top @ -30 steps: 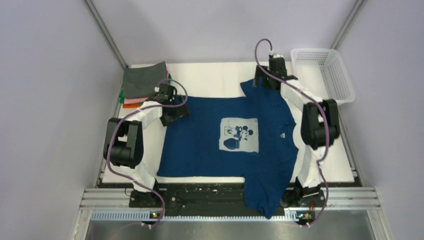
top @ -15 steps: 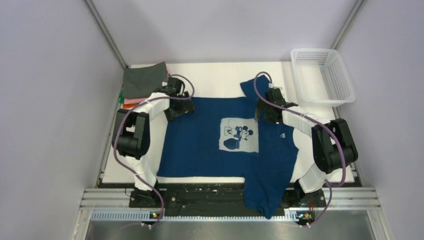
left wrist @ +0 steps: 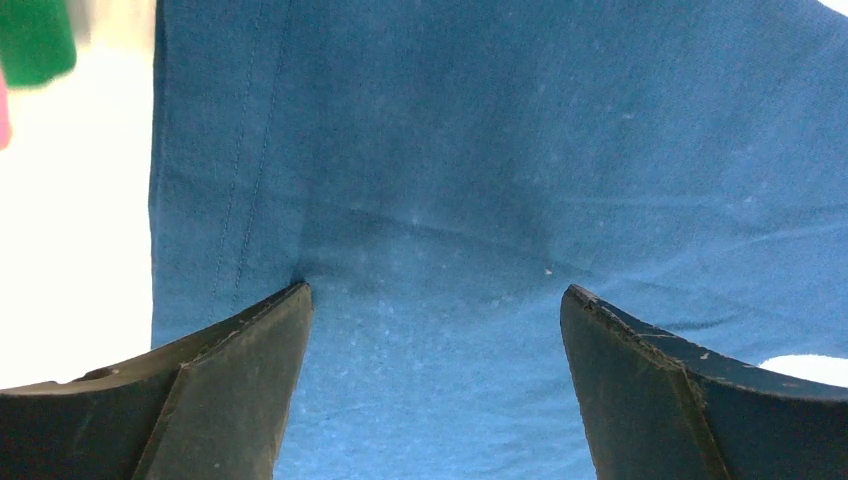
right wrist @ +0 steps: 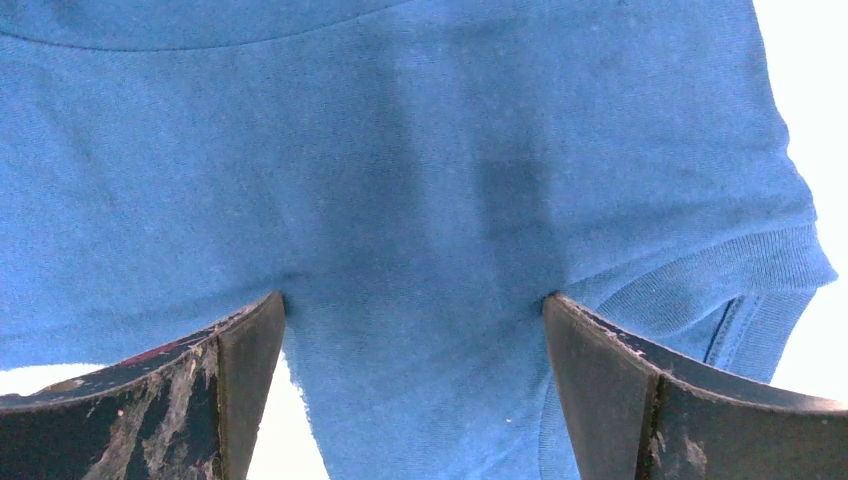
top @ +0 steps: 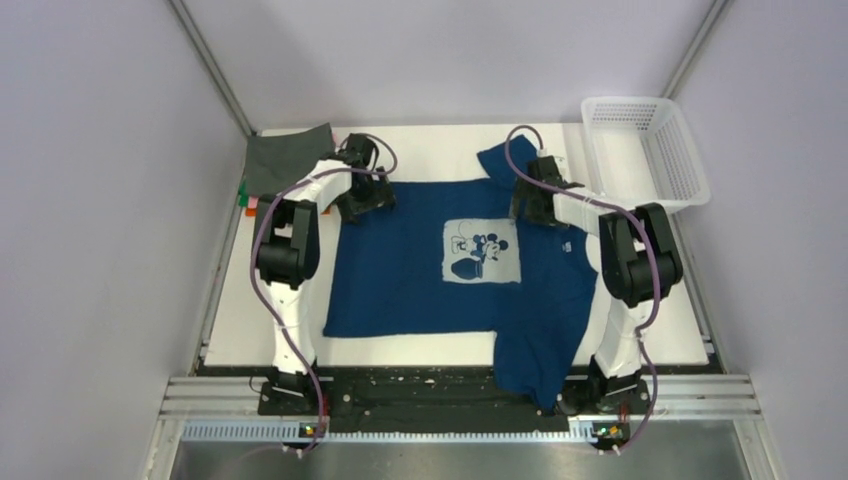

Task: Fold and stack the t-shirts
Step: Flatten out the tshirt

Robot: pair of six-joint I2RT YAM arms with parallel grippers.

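navy tee (top: 440,280) lay flat mid-frame. left gripper (top: 363,203) and right gripper (top: 530,205) sat at its upper edge, both wide open, holding nothing. best: pinch both corners together, lift evenly.

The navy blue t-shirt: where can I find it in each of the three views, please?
Top external: the navy blue t-shirt lies spread in the middle of the table.
Left wrist: it fills most of the picture under the left hand, hemmed edge at left.
Right wrist: it fills most of the picture under the right hand.
Shared landmark: the white table beside the cloth.
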